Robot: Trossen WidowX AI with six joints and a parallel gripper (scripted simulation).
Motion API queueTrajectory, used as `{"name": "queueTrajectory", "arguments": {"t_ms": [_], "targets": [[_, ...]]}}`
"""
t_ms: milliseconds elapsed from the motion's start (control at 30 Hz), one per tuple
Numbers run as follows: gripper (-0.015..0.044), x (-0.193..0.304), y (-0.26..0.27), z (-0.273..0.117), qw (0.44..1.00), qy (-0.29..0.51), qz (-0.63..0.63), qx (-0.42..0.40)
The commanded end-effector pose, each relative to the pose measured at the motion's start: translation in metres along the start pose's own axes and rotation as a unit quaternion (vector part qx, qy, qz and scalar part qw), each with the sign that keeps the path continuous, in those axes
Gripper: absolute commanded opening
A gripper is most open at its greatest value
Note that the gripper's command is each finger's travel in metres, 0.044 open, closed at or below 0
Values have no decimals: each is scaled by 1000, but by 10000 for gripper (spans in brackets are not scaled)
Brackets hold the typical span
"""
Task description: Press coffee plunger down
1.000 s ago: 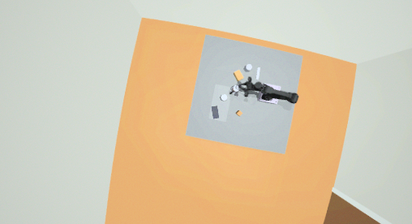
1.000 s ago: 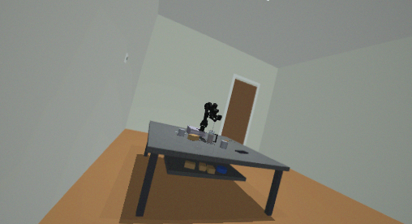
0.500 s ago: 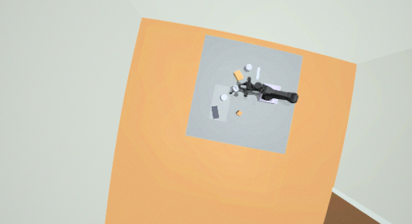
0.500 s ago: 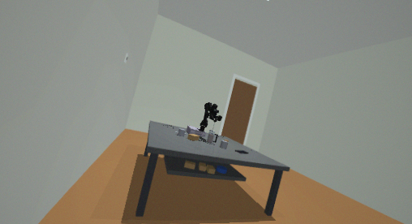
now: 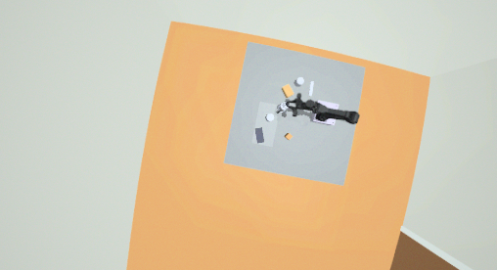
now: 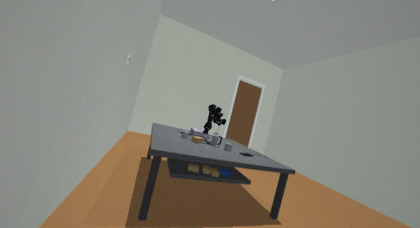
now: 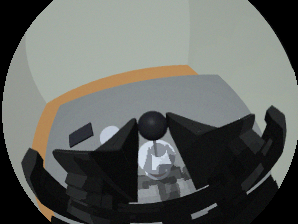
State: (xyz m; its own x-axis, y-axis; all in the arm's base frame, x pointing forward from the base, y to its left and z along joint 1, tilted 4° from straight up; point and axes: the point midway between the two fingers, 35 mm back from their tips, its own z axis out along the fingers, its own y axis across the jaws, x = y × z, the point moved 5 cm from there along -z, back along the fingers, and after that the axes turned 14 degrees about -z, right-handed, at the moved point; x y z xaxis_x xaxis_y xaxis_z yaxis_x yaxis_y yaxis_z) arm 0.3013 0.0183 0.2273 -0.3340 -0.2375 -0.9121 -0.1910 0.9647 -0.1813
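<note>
Table [image 5: 313, 157] is grey, with everything bunched toward the middle. Going left to right in the top view: a dark flat slab [image 5: 259, 134] on a pale mat [image 5: 266, 129], then a small white round thing [image 5: 270, 117] just up from it, then the coffee press [image 5: 282, 108] sitting at the mat's upper right corner. An orange block [image 5: 288, 90] is just above the press, a smaller orange cube [image 5: 289, 136] below it, and a white cylinder [image 5: 299, 81] further up.

The gripper [image 5: 289, 106] comes in from the right, right over the press. In the wrist view its two dark fingers are clamped on the black plunger knob [image 7: 152, 124], one each side, with the press's shiny body visible below between them.

Further right, the arm [image 5: 338, 115] stretches back over a pale lilac sheet [image 5: 327, 112]. From the exterior view the press [image 6: 215, 140] looks upright, though it's pretty small there.
</note>
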Motion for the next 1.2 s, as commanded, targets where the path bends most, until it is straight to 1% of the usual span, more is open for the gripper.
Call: {"name": "queueTrajectory", "arguments": {"t_ms": [0, 800, 1167], "targets": [[117, 23, 5, 10, 999, 32, 4, -6], [117, 54, 14, 34, 999, 32, 4, -6], [117, 53, 15, 44, 999, 32, 4, -6]]}}
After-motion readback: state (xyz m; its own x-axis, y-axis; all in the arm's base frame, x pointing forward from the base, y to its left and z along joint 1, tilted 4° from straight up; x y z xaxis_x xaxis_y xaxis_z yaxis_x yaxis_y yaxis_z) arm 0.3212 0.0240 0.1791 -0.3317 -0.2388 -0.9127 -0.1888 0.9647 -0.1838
